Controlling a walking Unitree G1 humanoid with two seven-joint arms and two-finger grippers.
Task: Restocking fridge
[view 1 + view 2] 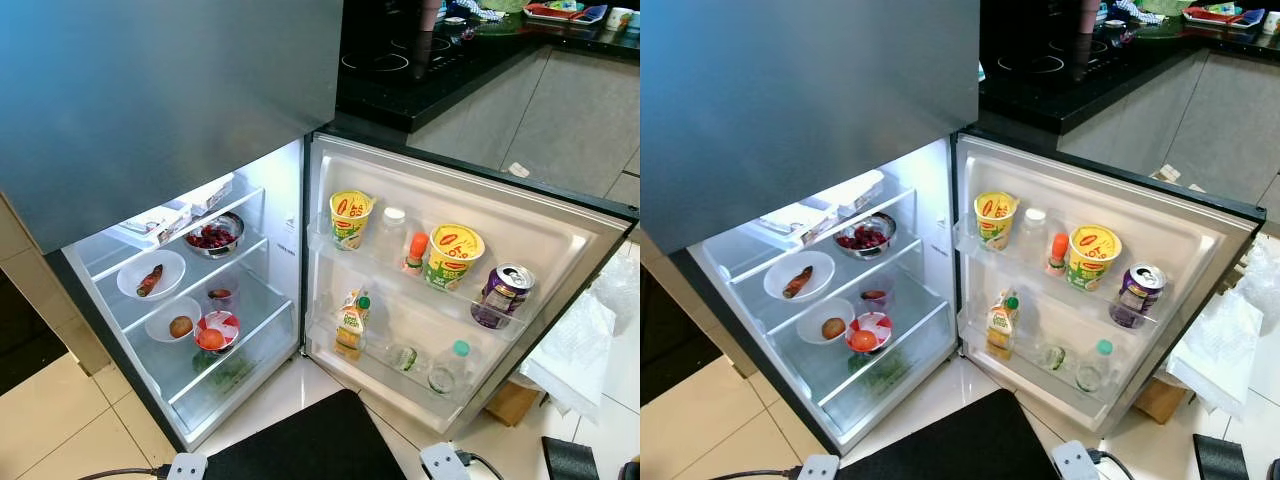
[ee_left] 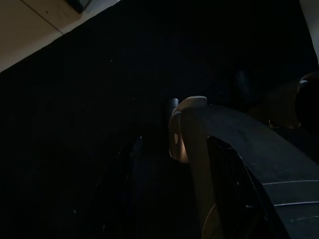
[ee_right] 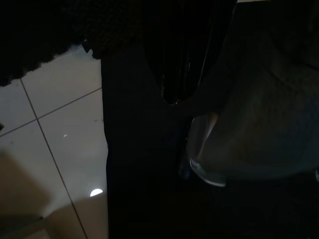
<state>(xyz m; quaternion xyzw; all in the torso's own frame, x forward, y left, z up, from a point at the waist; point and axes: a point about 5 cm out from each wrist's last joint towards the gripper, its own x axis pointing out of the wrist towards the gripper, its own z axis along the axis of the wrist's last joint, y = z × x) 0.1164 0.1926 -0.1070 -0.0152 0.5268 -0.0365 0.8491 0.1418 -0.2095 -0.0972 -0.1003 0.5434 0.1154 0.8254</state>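
Observation:
The fridge stands open before me, its door [image 1: 560, 232] swung to the right. The upper door shelf carries two yellow cups [image 1: 350, 218] [image 1: 453, 256], an orange-capped bottle [image 1: 416, 252] and a purple can [image 1: 503, 294]. Below them are a juice carton [image 1: 351, 323] and water bottles [image 1: 447, 366]. Inside, glass shelves hold a steel bowl of red berries [image 1: 213, 236], a white bowl with a sausage [image 1: 151, 277], a bowl with a brown fruit [image 1: 174, 322] and a tomato bowl [image 1: 215, 333]. Both arms hang idle; their wrist views are very dark.
The closed grey upper door [image 1: 170, 100] overhangs the compartment. A black counter with a hob [image 1: 420, 60] lies behind. A white plastic bag [image 1: 585, 350] and a cardboard box [image 1: 512, 402] sit on the tiled floor right of the door. White boxes [image 1: 165, 218] fill the top shelf.

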